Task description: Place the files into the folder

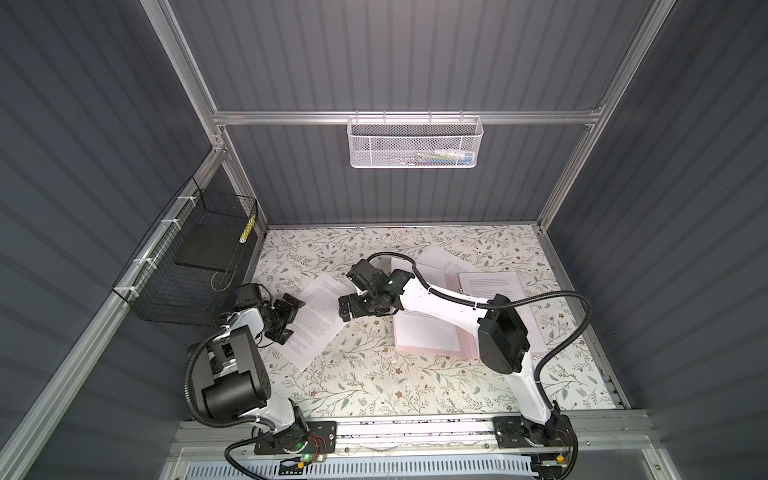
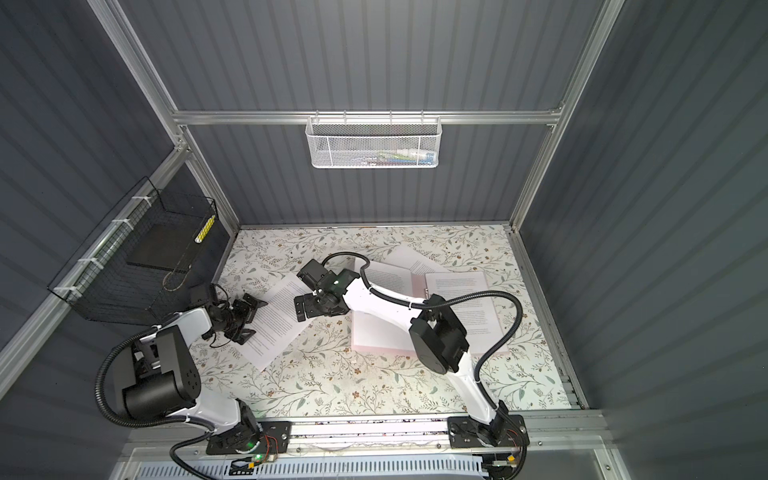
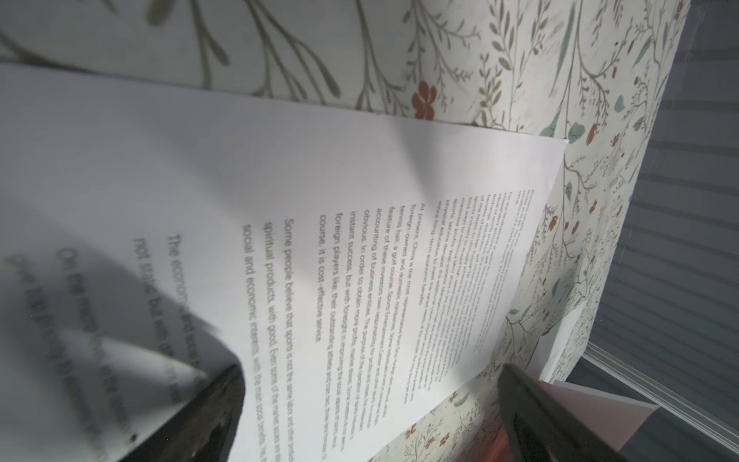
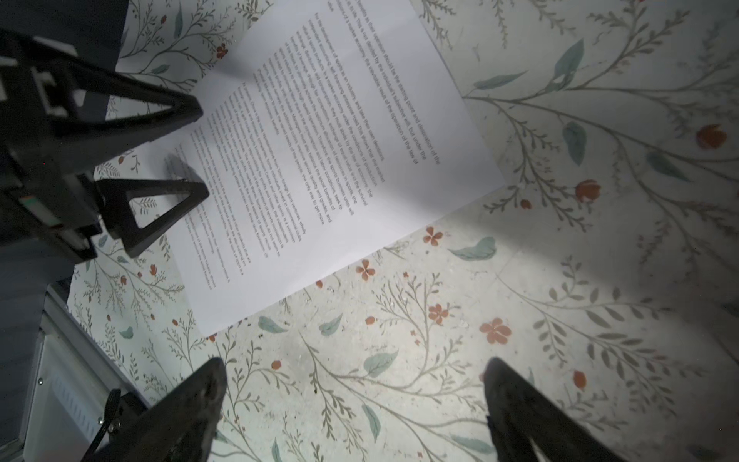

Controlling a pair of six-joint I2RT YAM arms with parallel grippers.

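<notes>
Loose sheet (image 1: 318, 320) lies flat on bench (image 1: 374, 374); left pincer (image 1: 291, 319) released at its edge, right pincer (image 1: 344, 309) released just beside opposite edge; pink folder (image 1: 463, 343) open nearby.

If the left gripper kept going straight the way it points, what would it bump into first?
Probably the loose printed sheet lying on the flowery table. The open left gripper points low across it. How steeply it tilts down is hard to tell.
</notes>
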